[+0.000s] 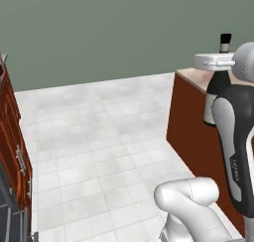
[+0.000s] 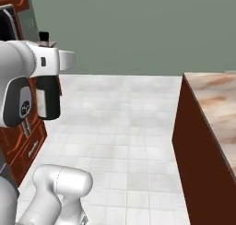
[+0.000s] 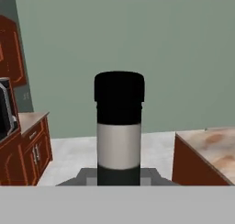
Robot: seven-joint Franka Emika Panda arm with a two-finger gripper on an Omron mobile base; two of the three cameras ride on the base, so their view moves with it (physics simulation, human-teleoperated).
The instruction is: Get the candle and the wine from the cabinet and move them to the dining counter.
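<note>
Gripper (image 3: 119,184) is clamped on the slim dark green-black glass wine bottle (image 3: 119,126) with its black cap and pale label; the hand view sees the bottle's neck side-on, though the finger tips themselves are hard to make out there, so the exact hold point is a guess. Seen from the left base camera, the bottle hangs upright beside the arm, near the corner of the beige-pink, brown-veined marble desk (image 1: 196,77) on its red-brown wood base, apparently above the floor rather than over the top. To place it well, I judge the bottle should stay vertical, be carried in well past the overhanging edge, and be lowered until its base sits flat before the jaws part. A tilted or edge-near release risks a topple, since the bottle is tall and narrow.
</note>
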